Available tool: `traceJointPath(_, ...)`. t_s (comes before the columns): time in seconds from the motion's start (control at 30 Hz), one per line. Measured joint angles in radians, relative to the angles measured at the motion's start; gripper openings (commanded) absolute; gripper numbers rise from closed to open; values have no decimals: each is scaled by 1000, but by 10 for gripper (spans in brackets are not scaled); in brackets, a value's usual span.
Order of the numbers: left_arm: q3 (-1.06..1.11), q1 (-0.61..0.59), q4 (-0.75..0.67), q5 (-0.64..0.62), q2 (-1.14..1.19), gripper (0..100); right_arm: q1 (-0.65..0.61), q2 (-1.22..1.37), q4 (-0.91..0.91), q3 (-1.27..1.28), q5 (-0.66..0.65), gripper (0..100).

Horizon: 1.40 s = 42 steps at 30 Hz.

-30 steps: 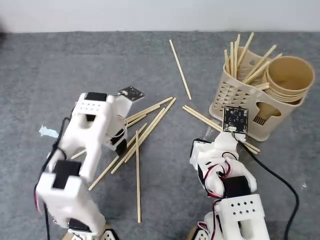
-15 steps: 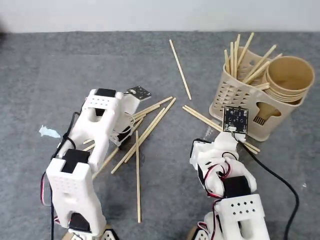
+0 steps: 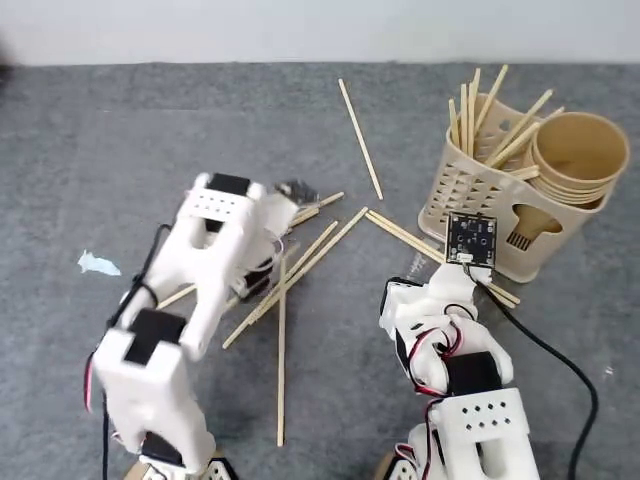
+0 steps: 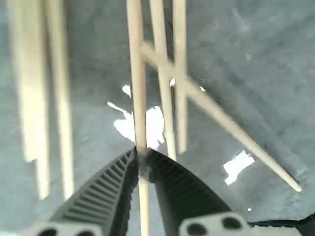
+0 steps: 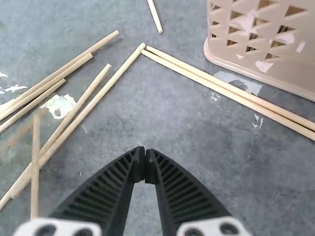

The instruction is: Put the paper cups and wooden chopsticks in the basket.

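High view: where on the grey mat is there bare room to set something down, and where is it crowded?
Bare: the far-left mat, between the back edge and the blue scrap; also the strip between the lone chopstick and the left arm. Crowded: the chopstick pile between the arms, and the pair beside the basket.

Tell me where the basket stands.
In the high view the basket stands at the far right, holding stacked cups and chopsticks, just beyond the right gripper.
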<state>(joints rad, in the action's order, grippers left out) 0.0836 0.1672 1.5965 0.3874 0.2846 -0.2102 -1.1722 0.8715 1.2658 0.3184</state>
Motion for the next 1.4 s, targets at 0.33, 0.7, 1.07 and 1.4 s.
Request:
traceJointPath(0.33,-80,25,-92,-84,-397,12,0,0,0,0,0,9)
traceJointPath(0.7,-83,187,-537,-331,-540,14,0,0,0,0,0,9)
traceJointPath(1.07,-83,361,-1057,-617,-542,48,0,0,0,0,0,9)
traceJointPath(1.4,-130,465,-1338,-634,-354,14,0,0,0,0,0,9)
